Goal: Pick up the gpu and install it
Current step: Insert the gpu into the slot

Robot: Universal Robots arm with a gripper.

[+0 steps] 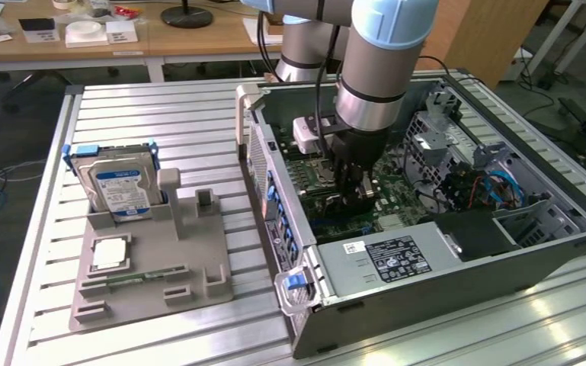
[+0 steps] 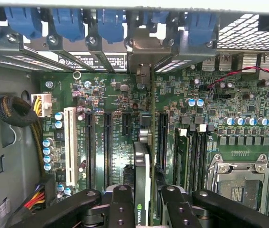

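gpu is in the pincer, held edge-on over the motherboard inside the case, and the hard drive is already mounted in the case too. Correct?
One thing is wrong: the hard drive is not in the case. In the exterior view it stands upright in the grey holder on the table, to the exterior view's left of the case. The rest holds: the pincer grips the gpu edge-on over the motherboard, as the wrist view shows.

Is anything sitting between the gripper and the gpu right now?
Nothing: in the wrist view the gripper is closed directly on the gpu, which stands edge-on over the motherboard slots.

Hard drive (image 1: pixel 120 185) upright in grey holder (image 1: pixel 150 278).
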